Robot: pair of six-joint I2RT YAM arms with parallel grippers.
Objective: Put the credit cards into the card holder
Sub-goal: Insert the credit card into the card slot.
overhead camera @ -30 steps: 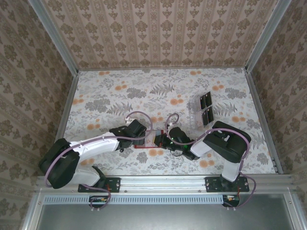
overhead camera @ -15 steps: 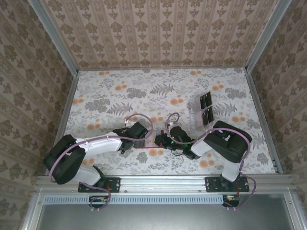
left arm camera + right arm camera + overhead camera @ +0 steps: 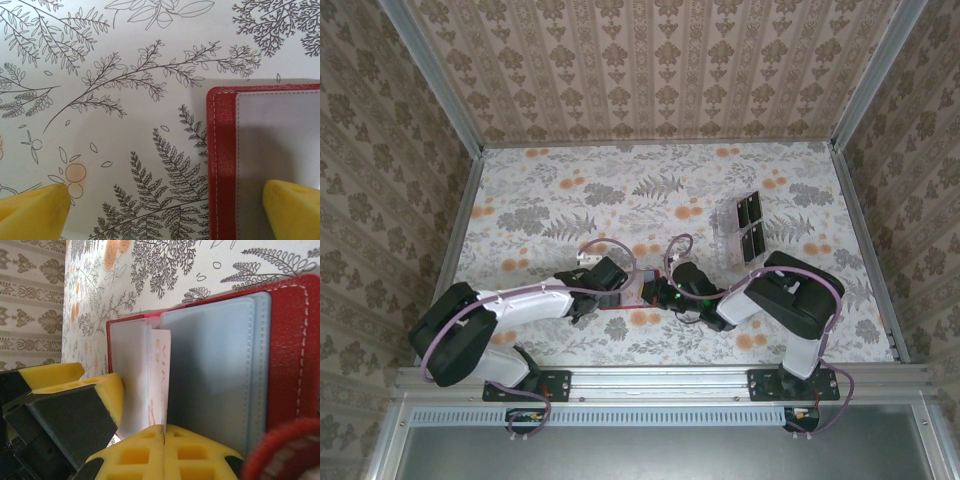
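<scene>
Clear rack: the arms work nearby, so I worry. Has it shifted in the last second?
No. The rack sits beside the same orange flower print as before.

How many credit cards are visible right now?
1. A credit card stands on edge between the card holder's clear sleeves, pinched by the right gripper. Others may be hidden in the sleeves.

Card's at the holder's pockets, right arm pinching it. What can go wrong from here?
1. The right tool pinches the card upright between the clear sleeves; it may catch a sleeve edge and buckle or slip.
2. The left tool is open, straddling the edge of the card holder without clamping it, so a push might slide it.
3. Both tools sit very close and could bump.
</scene>
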